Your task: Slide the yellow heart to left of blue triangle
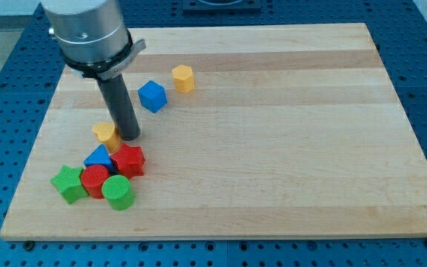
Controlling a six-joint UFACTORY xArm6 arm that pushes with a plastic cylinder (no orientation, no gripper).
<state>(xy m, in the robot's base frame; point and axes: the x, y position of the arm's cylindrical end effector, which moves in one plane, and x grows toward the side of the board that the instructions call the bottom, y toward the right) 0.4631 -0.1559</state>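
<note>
Green plastic cylinder (117, 191) sitting nearest. Yellow plastic heart (105, 133) lying at twelve o'clock of blue plastic triangle (98, 157), my tip (130, 136) touching its three o'clock side. No pincer showing. Judgement: nudging toward eight o'clock, gently.

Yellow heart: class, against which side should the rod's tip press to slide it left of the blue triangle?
Probably its right side, pushing leftward, then down. My tip sits there already; the yellow heart lies just above the blue triangle.
</note>
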